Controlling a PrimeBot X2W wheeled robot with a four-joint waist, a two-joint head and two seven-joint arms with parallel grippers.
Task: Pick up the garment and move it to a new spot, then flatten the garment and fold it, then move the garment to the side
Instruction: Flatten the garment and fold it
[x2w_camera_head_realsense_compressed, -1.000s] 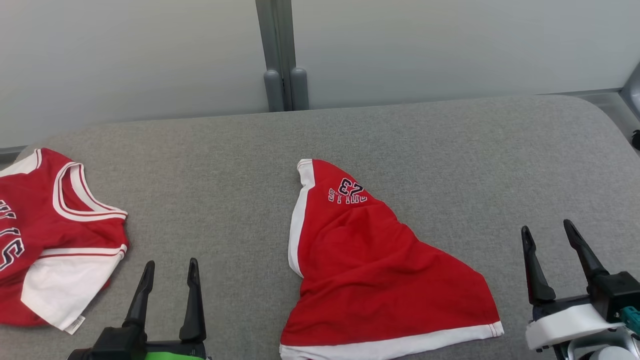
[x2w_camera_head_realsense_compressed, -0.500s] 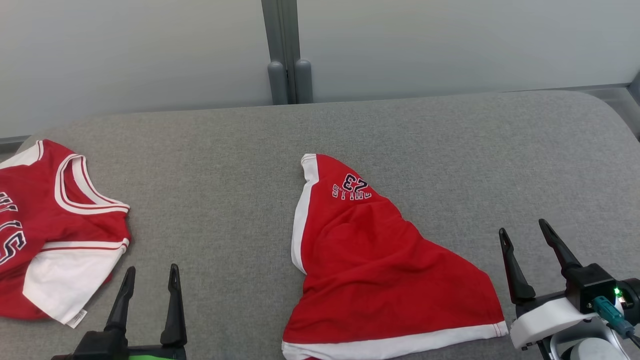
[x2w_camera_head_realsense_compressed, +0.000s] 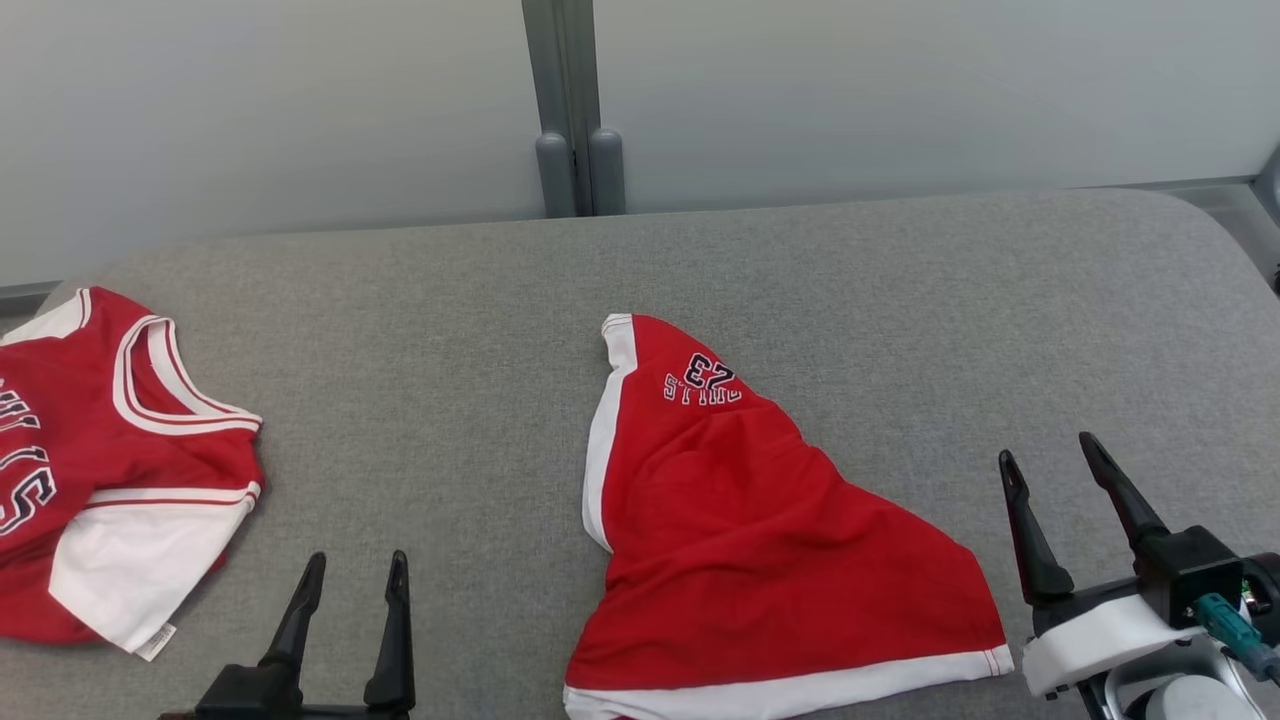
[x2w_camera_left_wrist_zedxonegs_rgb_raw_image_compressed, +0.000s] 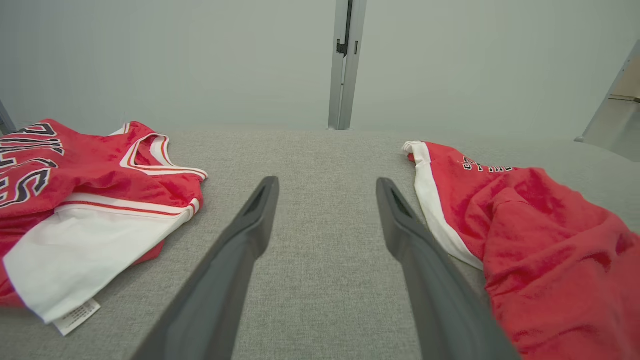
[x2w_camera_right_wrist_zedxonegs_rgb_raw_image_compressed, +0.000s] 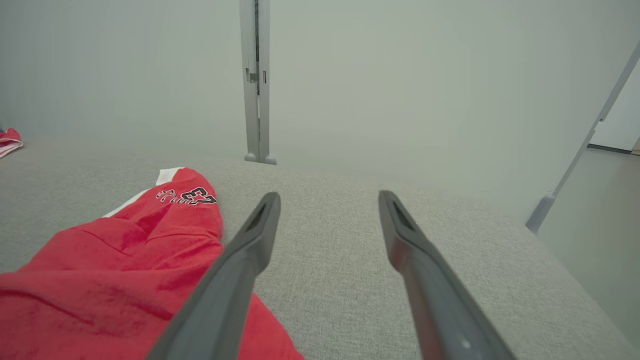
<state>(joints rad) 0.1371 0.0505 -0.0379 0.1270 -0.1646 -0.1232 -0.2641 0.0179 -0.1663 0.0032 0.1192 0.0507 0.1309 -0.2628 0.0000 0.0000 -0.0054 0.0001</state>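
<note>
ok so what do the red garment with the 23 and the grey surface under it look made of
Red garment: soft matte knit, probably cotton or polyester jersey; it creases and drapes loosely, with white trim. Grey surface: matte woven cloth, maybe upholstery over padding; a fine flecked weave and rounded edges show.

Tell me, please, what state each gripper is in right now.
Left gripper: open, empty, between the jersey and the red shorts.
Right gripper: open, empty, to the right of the red shorts.

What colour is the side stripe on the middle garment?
White stripe on red; clearest in the head view.
</note>
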